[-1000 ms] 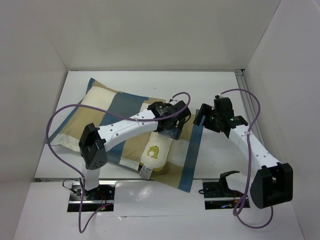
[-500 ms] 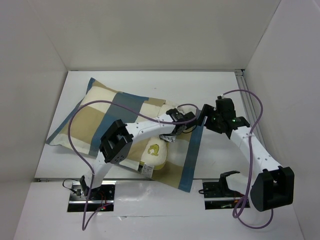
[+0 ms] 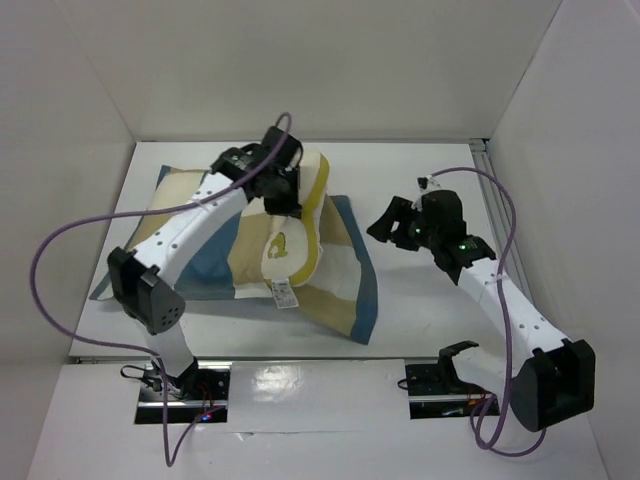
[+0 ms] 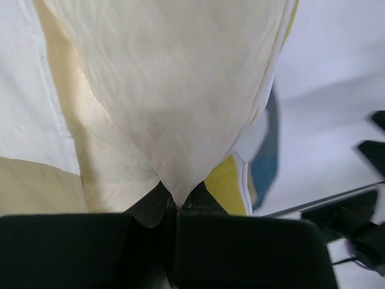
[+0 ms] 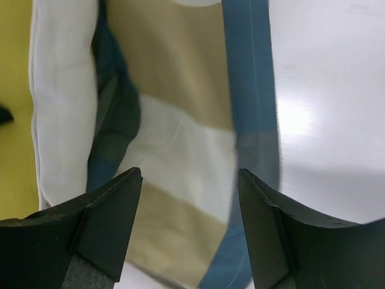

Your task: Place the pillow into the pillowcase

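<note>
L gripper (image 3: 285, 190) clenched on the pillow (image 3: 292, 232), near the middle of its length. Wrist view: both fingers (image 4: 150, 208) pressed together w/ a fold of cream cloth (image 4: 180, 90) nipped between them. Far end of the pillow is held up off the surface, and the near end rests on the pillowcase (image 3: 345, 290). Pillow lies on top of the case, not inside, running far-to-near across the checks. Can't tell if its left edge is tucked under any cloth. Yellow piping (image 3: 318, 205) runs along its right edge.

Markings: yellow emblem (image 3: 281, 245) on the pillow face, shape only, no letters legible. White tag (image 3: 283, 294) at the near corner has dark print, too small to read.

Pillowcase: blue/tan/cream checks, spread on the table (image 3: 430, 300), left of centre, reaching out left of the pillow and under it.

R gripper (image 3: 388, 222) released, jaws well apart, nothing between them. Sits just right of the pillowcase's right edge, apart from the pillow. Its wrist view: fingers (image 5: 108, 223) straddle a tan/cream check, w/ the blue border stripe (image 5: 249, 90) between them and bare table to the right. Can't tell if the tips touch the cloth.
</note>
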Motion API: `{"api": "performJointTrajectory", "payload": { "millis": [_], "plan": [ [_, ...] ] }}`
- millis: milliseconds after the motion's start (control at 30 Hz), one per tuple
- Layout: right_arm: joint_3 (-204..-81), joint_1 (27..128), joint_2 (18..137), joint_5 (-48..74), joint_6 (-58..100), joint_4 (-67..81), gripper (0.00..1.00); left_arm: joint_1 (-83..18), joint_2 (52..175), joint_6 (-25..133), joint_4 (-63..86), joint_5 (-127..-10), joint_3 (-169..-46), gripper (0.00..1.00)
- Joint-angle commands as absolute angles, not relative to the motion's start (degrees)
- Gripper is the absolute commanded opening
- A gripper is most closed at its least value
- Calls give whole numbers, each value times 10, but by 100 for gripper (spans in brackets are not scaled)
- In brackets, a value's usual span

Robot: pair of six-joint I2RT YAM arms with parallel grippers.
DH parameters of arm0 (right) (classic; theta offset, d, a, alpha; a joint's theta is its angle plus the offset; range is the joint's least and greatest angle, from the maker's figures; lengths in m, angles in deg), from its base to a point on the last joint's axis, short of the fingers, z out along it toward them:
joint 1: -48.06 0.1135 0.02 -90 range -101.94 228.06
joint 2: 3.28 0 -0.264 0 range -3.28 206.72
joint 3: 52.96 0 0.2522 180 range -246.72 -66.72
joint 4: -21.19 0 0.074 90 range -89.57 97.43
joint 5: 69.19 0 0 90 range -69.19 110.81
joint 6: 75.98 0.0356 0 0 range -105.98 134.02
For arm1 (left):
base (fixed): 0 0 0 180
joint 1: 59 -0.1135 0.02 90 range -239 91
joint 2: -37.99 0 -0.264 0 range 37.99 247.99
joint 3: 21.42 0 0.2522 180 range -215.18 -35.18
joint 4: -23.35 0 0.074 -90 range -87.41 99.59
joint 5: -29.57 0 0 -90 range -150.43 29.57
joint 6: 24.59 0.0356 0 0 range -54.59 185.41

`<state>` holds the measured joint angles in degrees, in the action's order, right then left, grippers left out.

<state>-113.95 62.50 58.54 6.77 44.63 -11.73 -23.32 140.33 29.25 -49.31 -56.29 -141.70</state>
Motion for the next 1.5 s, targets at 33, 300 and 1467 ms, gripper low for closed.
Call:
{"api": "performJointTrajectory", "payload": {
  "millis": [33,300,1467],
  "plan": [
    [-1133,703,634,26,514,68,72,-266,1343,324,-451,-682,-1409,0],
    [-1197,819,799,72,563,178,72,-316,1323,329,-428,-766,-1417,0],
    [-1242,852,927,175,560,169,0,-457,1250,315,-408,-775,-1277,0]
  ]
}}
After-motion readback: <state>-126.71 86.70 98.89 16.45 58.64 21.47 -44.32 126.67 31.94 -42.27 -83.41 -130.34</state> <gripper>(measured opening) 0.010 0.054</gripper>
